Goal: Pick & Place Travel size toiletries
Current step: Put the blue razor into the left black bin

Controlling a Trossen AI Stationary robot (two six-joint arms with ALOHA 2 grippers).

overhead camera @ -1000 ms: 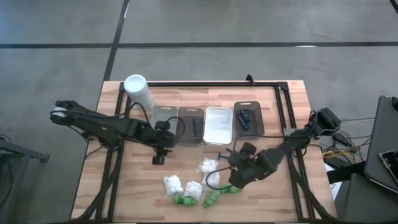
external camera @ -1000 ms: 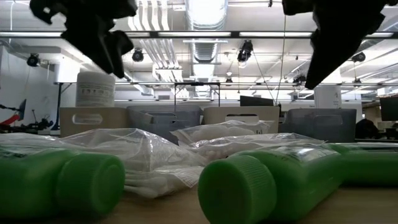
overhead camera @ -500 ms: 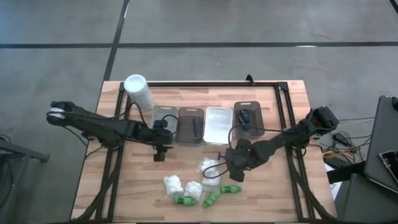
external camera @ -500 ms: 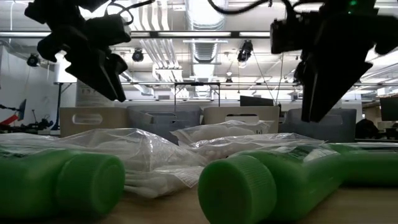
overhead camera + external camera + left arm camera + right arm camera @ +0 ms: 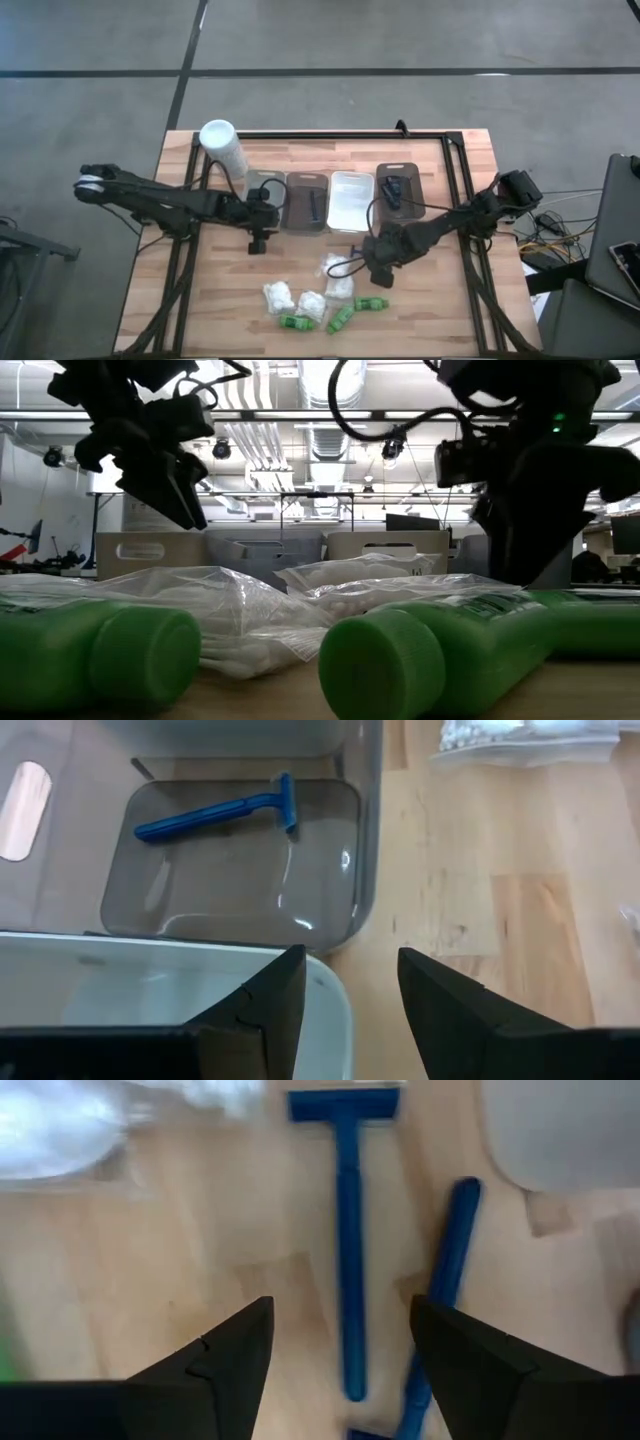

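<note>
Down near the row of trays (image 5: 352, 199), the right hand (image 5: 340, 1342) hangs with its fingers spread and holding nothing, directly above two blue razors (image 5: 345, 1230) lying side by side on the tabletop (image 5: 430, 310). Beyond them from the trays lie the white puffs (image 5: 280, 296) and green bottles (image 5: 372, 304). The left hand (image 5: 345, 982), also spread and holding nothing, hovers over the trays' near edge, where one tray holds another blue razor (image 5: 215, 810).

Blue razors (image 5: 345, 1250), bright green bottles (image 5: 341, 318), white puffs (image 5: 279, 295), a pale wood-grain table (image 5: 440, 320).
</note>
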